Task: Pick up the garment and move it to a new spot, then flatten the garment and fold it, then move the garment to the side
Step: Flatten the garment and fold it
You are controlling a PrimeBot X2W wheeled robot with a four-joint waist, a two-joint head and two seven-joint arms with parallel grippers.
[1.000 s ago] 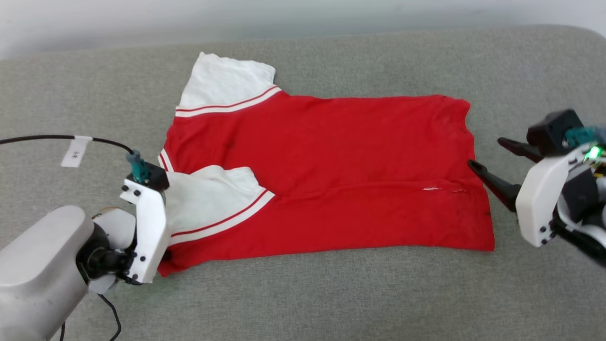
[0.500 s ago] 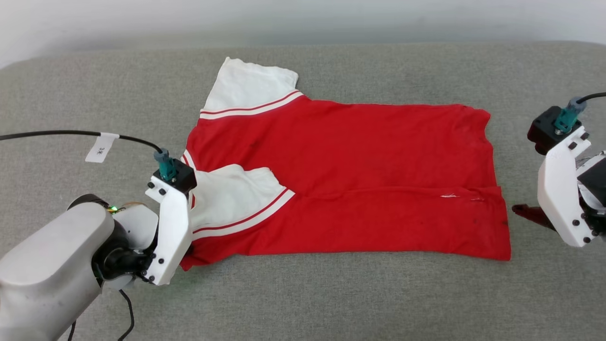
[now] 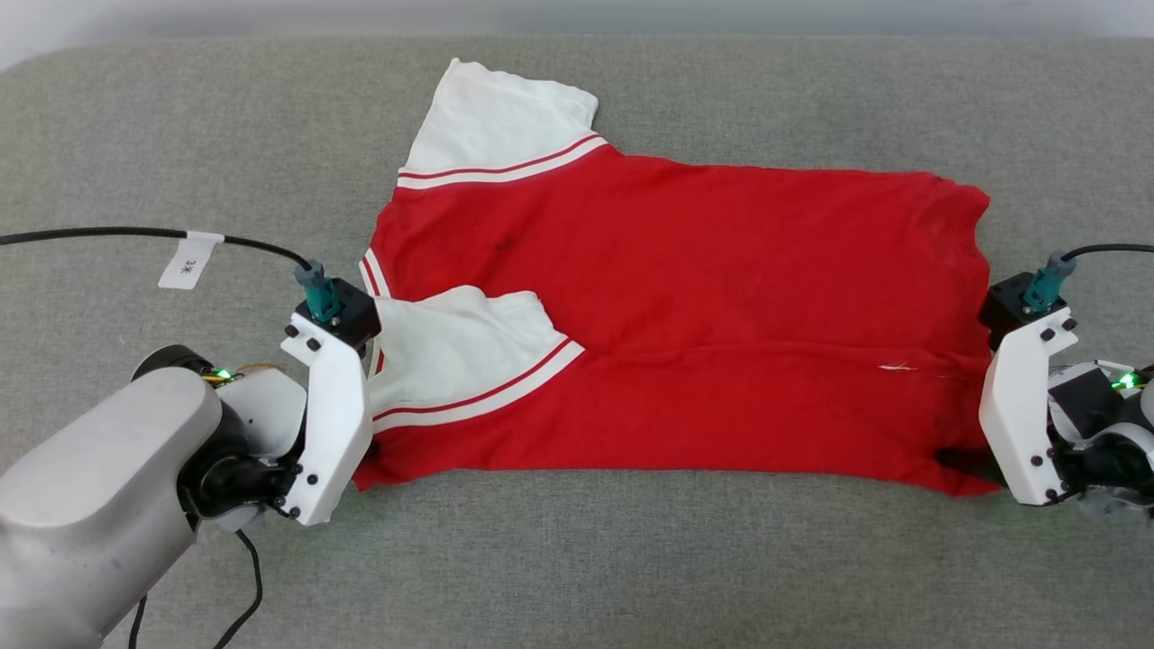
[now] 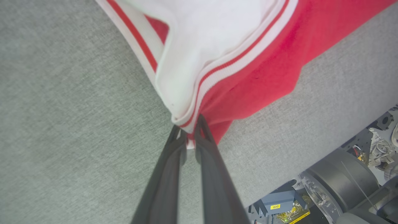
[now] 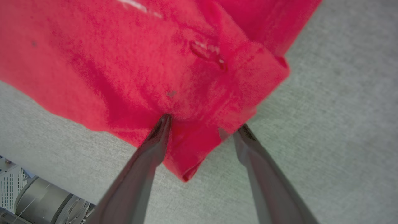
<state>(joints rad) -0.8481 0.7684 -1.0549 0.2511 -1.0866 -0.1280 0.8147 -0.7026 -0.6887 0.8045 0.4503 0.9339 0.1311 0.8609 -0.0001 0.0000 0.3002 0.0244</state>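
The garment (image 3: 721, 297), red with white sleeves and red-white trim, lies spread on the grey surface, one sleeve folded over its near left part. My left gripper (image 3: 361, 470) sits at the garment's near left corner. In the left wrist view the left gripper (image 4: 190, 132) is shut on the garment (image 4: 248, 71) where the white trim meets the red cloth. My right gripper (image 3: 969, 464) is at the near right hem corner. In the right wrist view the right gripper (image 5: 203, 127) is open, its two fingers straddling the garment's (image 5: 140, 62) folded hem corner.
The grey padded surface (image 3: 631, 559) extends well past the garment on every side. A black cable with a white tag (image 3: 189, 261) runs to my left wrist. Beyond the surface's near edge, parts of the robot's base (image 4: 342, 186) show.
The head view has shifted. My right gripper, still open, has moved from beside the middle of the hem to the near right corner. My left gripper stays shut on the left corner.
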